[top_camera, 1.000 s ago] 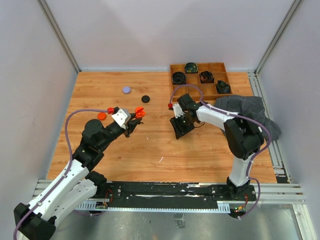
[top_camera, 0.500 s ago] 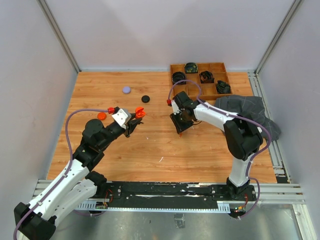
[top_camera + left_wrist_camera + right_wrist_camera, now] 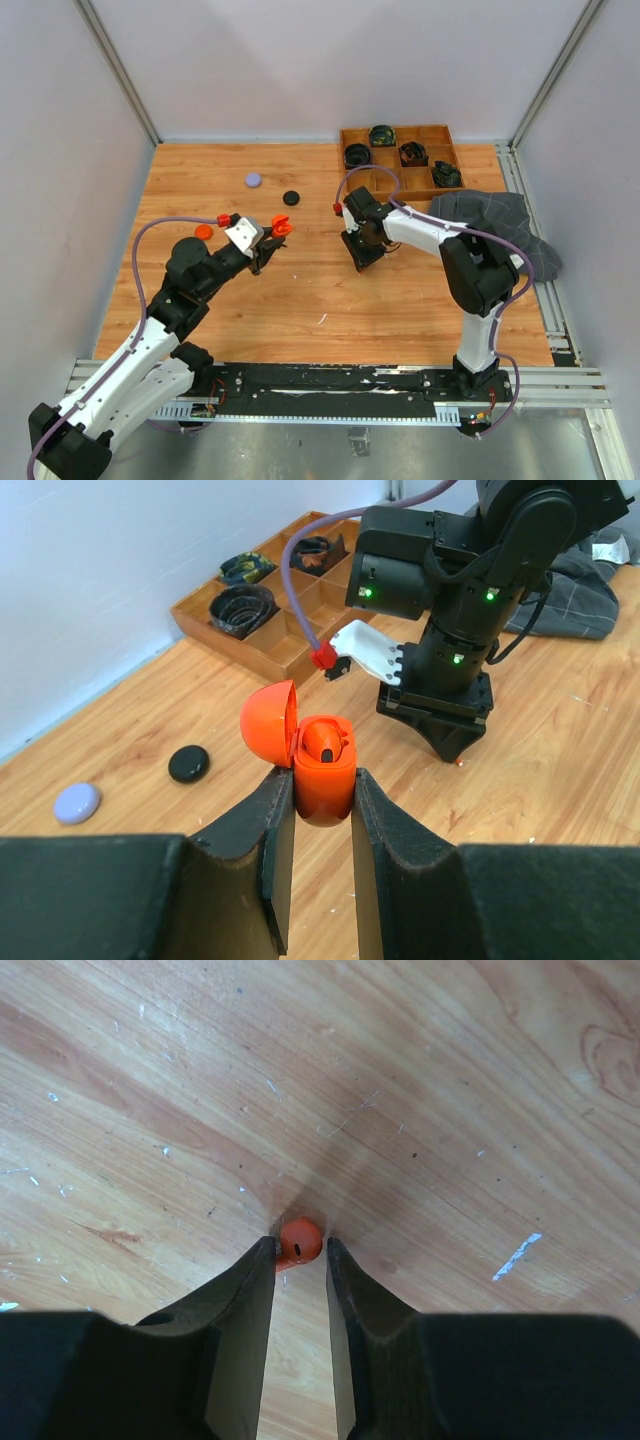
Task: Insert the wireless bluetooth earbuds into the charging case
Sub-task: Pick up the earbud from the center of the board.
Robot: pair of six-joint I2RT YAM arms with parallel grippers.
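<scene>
Since a second ago my right claw [image 3: 300, 1252] has narrowed. It is now closing around the small orange-red plastic earbud [image 3: 300, 1239] lying on the wooden desk [image 3: 450, 1110]. My left claw [image 3: 322, 795] grasps the open orange-red clamshell charging case [image 3: 325, 770]. The earbud looks almost ready to lift.

The left arm [image 3: 145, 350], lower left in the overhead view, and the right arm [image 3: 425, 232], at centre right, pair white shells with black joint blocks. A lilac cable [image 3: 165, 223] loops along each, ending in a red plug [image 3: 222, 219]. The left gripper [image 3: 322, 776] and right gripper [image 3: 300, 1243] have flat black fingers [image 3: 272, 850]. Green lights [image 3: 366, 592] glow on the right arm's black housing.
</scene>
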